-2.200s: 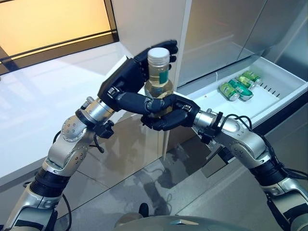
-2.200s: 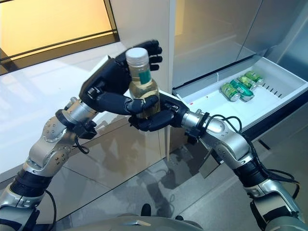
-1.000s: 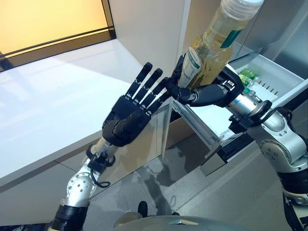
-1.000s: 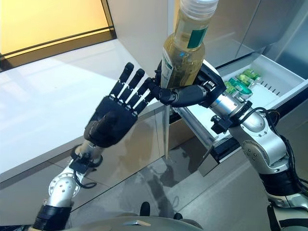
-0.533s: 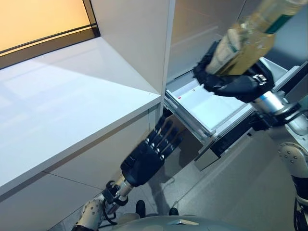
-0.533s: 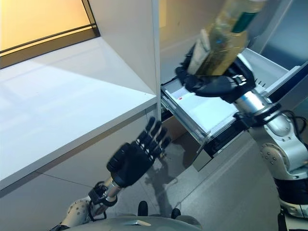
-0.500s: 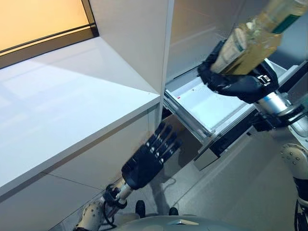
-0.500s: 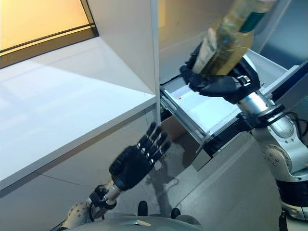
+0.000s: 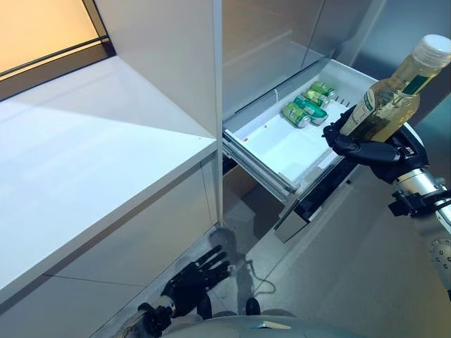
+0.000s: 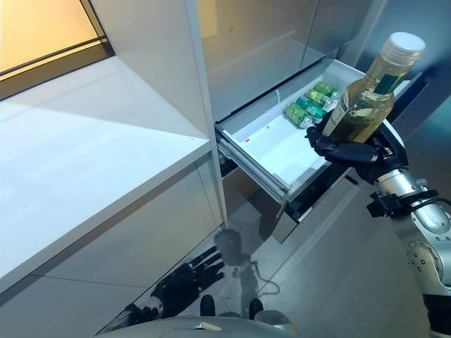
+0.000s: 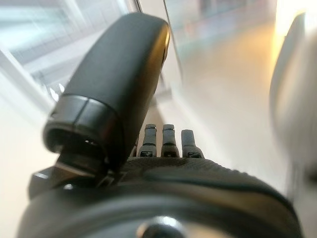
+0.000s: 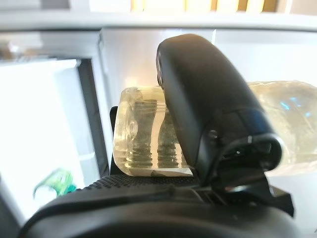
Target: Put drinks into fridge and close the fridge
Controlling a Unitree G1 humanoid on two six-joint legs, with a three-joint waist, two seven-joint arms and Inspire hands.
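Cans (image 9: 304, 111) already lie in the open drawer (image 9: 282, 151) at upper right; the right hand (image 9: 366, 149) grips the bottle (image 9: 391, 98) beside it, unplaced, while the left hand (image 9: 189, 277) hangs open at the bottom.

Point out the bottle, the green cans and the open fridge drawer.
bottle (image 10: 363, 98), right eye view, on its label, above the right hand.
green cans (image 9: 304, 109), left eye view, on the middle can.
fridge drawer (image 9: 271, 151), left eye view, on its bare white floor.

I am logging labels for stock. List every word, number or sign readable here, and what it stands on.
None can be read.
Clear plastic bottle of yellow drink, in the right hand: green-and-white label, print too small.
Green cans in the open white drawer: print too small.
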